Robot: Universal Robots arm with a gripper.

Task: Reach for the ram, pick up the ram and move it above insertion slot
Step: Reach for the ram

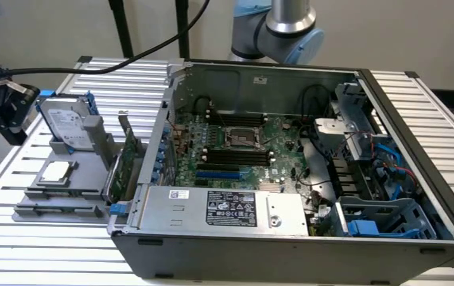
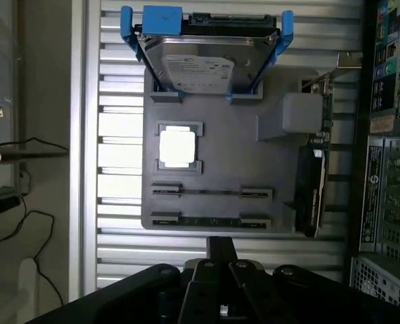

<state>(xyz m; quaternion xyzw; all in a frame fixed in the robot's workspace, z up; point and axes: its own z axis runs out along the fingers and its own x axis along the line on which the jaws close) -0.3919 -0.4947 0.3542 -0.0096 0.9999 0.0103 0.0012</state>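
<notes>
Claw (image 2: 221, 247): fingers pressed together, clenched on nothing. It hangs over the bench (image 2: 119, 250) at the near edge of the grey fixture tray (image 2: 220, 155), facing down onto it.

Ram (image 2: 210, 221): judged to be the thin dark-green strip set on edge between two end brackets, in the tray row closest to the claw tips. It is apart from them and untouched. Standing it on edge presumably leaves its long top edge free for a pinch from above. The second bracket row (image 2: 212, 192), just beyond, shows only a pale thin line; I cannot tell whether a stick sits there.

Farther from the claw: processor (image 2: 178, 147) in a square recess, then hard drive (image 2: 203, 64) in a blue caddy. The expansion card (image 2: 313, 182) stands on edge at the tray side toward the computer case (image 1: 291, 179). Each part has its own seat, likely so its pose is fixed.

Memory slots (image 1: 235, 156): black rows on the motherboard, well apart from the claw, past the tray and the case wall.

Unclear: the chips on the ram cannot be made out. In the exterior view the ram rows are seen too obliquely to pick out a stick. The case is cut off in the wrist view.
</notes>
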